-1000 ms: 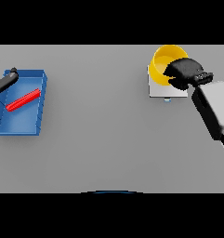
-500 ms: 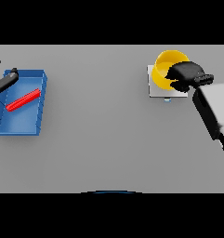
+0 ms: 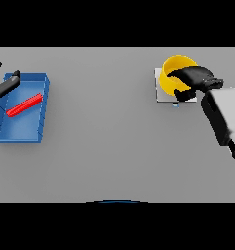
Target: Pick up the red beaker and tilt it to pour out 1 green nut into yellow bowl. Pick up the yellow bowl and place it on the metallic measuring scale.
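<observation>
the right hand [image 3: 191, 78] grips the yellow bowl [image 3: 173, 68] on the scale [image 3: 160, 93], hiding part of both; the left hand [image 3: 4, 84], cut off at the edge, has straight fingers over the blue tray [image 3: 22, 128] with the red beaker [image 3: 24, 105]

A plain grey table [image 3: 109, 146] fills the frame. At the left lies a shallow blue rectangular tray [image 3: 7, 131]. At the upper right lies a flat, square, metallic measuring scale [image 3: 160, 93].
</observation>
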Motion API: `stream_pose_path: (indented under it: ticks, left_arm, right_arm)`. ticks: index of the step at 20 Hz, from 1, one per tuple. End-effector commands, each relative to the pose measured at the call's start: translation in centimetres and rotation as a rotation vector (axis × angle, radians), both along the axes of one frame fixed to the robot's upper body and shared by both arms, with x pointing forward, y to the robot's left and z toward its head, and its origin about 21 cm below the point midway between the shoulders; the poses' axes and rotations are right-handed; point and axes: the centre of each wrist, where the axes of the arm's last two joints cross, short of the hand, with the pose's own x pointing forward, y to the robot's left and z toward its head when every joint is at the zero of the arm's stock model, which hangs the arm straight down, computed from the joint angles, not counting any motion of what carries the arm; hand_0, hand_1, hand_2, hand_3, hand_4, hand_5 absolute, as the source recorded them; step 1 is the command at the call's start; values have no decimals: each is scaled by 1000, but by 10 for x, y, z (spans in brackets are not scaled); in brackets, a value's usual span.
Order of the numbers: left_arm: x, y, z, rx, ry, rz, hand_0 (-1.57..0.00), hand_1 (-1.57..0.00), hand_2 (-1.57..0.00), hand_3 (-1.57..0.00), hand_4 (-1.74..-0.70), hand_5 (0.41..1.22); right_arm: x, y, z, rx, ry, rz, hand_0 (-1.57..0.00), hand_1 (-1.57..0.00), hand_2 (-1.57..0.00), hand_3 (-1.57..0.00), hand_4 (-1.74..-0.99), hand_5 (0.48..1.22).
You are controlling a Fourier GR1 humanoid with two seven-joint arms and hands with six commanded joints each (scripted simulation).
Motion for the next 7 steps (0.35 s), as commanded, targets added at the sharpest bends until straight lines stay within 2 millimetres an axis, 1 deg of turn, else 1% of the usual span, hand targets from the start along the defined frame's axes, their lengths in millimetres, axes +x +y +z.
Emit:
stream_pose_path:
  ticks: [1,2,3,5,6,7]
  left_arm:
    - [0,1,4,4,-10,0,1,1,1,1,-834,750]
    - [1,1,6,2,-8,9,1,1,1,1,-835,752]
    - [0,2,6,-3,-10,5,1,1,1,1,-836,753]
    - [-1,-2,2,-1,4,-1,1,1,1,1,-834,759]
    - [1,-3,4,2,3,1,1,1,1,1,-833,760]
    - [-1,-3,1,-3,-5,-4,1,1,1,1,-833,760]
  right_arm:
    - [0,1,0,-11,-3,3,-247,-243,-192,-164,-1448,824]
    - [2,1,4,-18,-2,10,-198,-194,-153,-131,-1435,817]
    - [0,-3,1,-23,7,7,-158,-155,-122,-105,-1422,811]
    - [1,0,2,-50,20,-3,-101,-99,-78,-67,-1401,798]
    - [-1,-1,-2,-46,28,6,-80,-79,-62,-53,-1395,787]
    - [-2,-3,-2,-43,35,1,-64,-63,-50,-42,-1390,779]
